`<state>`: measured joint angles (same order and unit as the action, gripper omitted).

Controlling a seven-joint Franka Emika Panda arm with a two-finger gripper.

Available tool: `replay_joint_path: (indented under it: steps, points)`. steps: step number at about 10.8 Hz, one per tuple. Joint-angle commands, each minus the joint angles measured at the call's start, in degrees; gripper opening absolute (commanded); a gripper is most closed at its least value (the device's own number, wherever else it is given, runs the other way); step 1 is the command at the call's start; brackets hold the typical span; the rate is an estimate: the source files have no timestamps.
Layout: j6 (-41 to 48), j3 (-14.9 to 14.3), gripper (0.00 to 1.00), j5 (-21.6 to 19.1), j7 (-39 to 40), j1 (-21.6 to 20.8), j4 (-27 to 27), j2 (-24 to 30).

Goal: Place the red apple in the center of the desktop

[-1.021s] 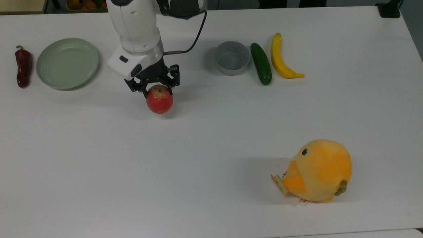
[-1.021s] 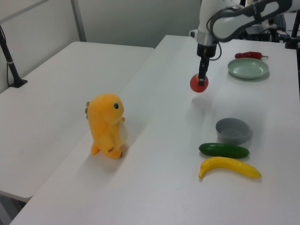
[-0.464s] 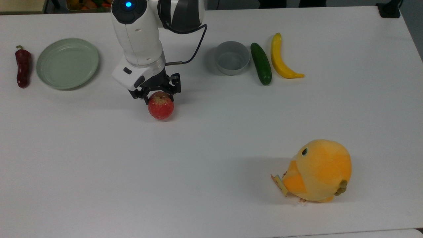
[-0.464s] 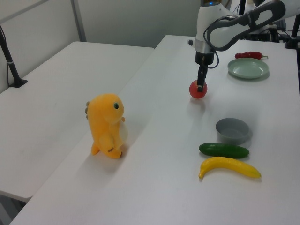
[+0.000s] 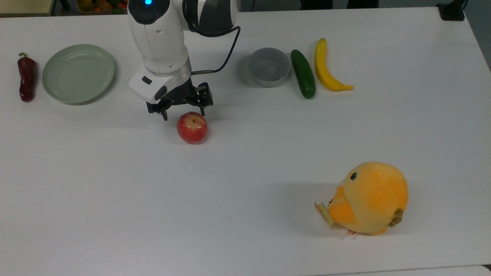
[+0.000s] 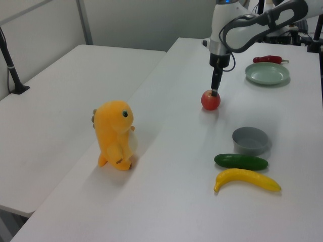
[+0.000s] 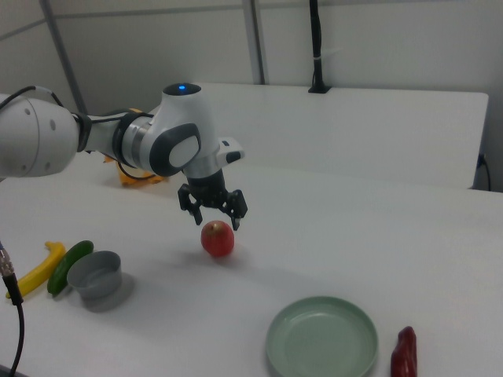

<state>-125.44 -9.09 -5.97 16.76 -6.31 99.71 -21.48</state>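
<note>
Left of centre in the top view, the red apple point(image 5: 192, 127) rests on the desktop point(image 5: 153, 199), stem dimple up. Just above it in the frame hangs the gripper point(image 5: 183, 112), fingers spread wide and holding nothing; the right view shows it point(image 7: 214, 221) clear of the apple point(image 7: 218, 239). Along the upper part of the top view lie a chili pepper point(image 5: 26, 78), a green plate point(image 5: 78, 73), a grey bowl point(image 5: 269, 66), a cucumber point(image 5: 302, 73) and a banana point(image 5: 326, 68). At lower right stands an orange plush toy point(image 5: 368, 198).
</note>
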Motion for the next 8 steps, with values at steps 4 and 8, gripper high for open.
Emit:
replay_joint_path:
  steps: [4, 8]
  points:
    - [10.7, -0.2, 1.00, -1.4, -7.1, -1.0, -0.7, 14.9]
    - [30.6, -0.4, 1.00, -1.4, -7.7, -1.3, -4.9, 23.5]
